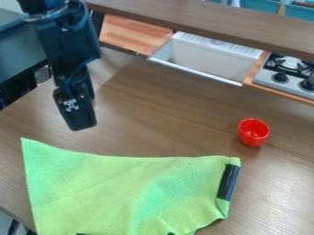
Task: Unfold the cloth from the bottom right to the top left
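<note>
Lying on the table [184, 110] nearer the camera than the claw [81, 121], the green cloth [122, 188] should handle light and floppy; pinch its bottom right edge. Whether the claw is open I cannot tell, but it grips nothing.

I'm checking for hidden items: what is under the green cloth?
The brown table, visible along the upper edge of the green cloth; anything else beneath is covered from view.

Pincer [83, 124] above table [165, 119]; green cloth [122, 188], lower edge perhaps folded.
</note>
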Action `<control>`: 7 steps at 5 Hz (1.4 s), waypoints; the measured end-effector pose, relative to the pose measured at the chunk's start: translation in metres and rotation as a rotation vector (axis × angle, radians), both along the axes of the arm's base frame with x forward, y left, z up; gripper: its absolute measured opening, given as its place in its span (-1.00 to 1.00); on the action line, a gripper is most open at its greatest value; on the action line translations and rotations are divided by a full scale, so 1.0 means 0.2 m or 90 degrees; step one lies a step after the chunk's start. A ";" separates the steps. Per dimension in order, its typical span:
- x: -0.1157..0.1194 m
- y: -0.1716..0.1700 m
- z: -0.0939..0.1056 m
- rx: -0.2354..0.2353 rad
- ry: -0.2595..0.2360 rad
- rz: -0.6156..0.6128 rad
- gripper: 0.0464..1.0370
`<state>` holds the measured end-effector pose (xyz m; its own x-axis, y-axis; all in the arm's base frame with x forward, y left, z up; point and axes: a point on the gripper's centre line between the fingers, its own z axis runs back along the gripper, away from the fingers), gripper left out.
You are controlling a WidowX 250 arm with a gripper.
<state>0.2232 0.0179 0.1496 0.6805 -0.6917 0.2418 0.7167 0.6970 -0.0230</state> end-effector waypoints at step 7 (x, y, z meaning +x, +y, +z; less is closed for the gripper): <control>-0.25 -0.16 -0.51 0.112 0.028 -0.168 0.92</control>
